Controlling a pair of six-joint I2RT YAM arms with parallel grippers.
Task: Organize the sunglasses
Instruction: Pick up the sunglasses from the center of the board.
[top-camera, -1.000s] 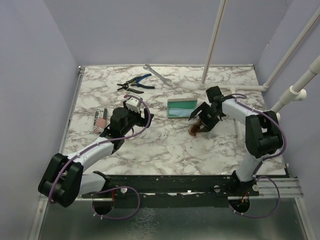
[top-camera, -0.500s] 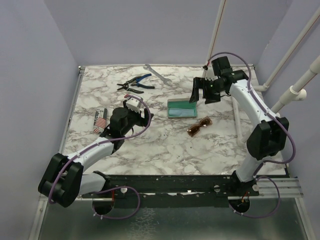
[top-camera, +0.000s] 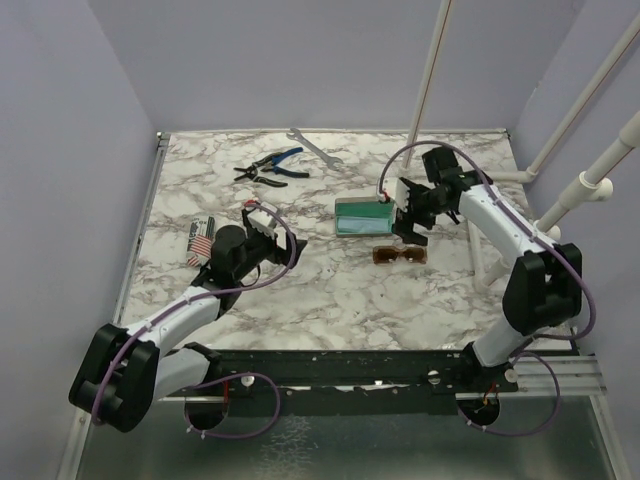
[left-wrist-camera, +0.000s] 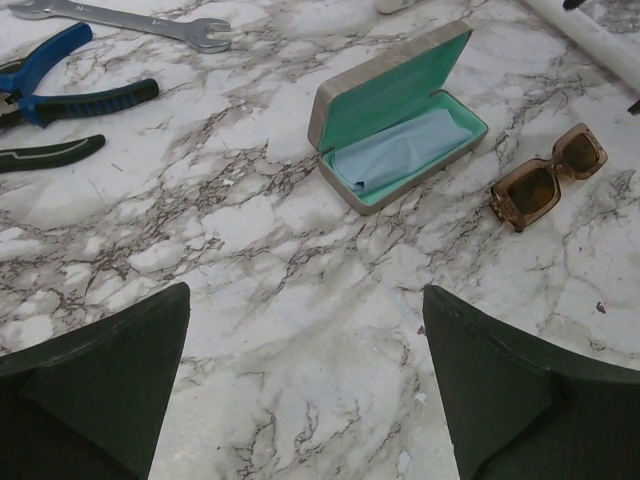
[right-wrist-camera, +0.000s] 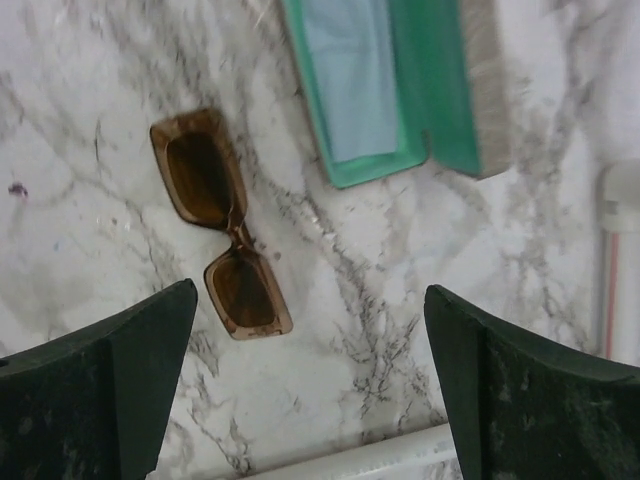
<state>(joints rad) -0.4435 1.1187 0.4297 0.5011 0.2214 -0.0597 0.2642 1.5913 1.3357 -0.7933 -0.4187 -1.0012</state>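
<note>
The sunglasses (top-camera: 400, 255), amber-brown lenses in a thick brown frame, lie flat on the marble table just in front of the open grey case (top-camera: 362, 215). The case has a teal lining and holds a light blue cloth (left-wrist-camera: 400, 155). My right gripper (top-camera: 409, 212) hovers open and empty beside the case's right end, just behind the sunglasses (right-wrist-camera: 220, 220), which show left of its jaws (right-wrist-camera: 310, 290). My left gripper (top-camera: 264, 226) is open and empty over bare table, well left of the case (left-wrist-camera: 400, 110) and sunglasses (left-wrist-camera: 548, 178), which lie ahead of its fingers (left-wrist-camera: 306, 300).
Blue-handled pliers (top-camera: 272, 165) and a steel wrench (top-camera: 315, 145) lie at the back left. A flag-printed pack (top-camera: 200, 242) sits by the left arm. White pipes (top-camera: 492, 262) run along the right side, one close under the right gripper (right-wrist-camera: 350, 460).
The right gripper left the sunglasses on the table, swung up to the back, then came down beside the case, opening wider. The sunglasses turned level with the case. The left gripper opened wider and shifted a little.
</note>
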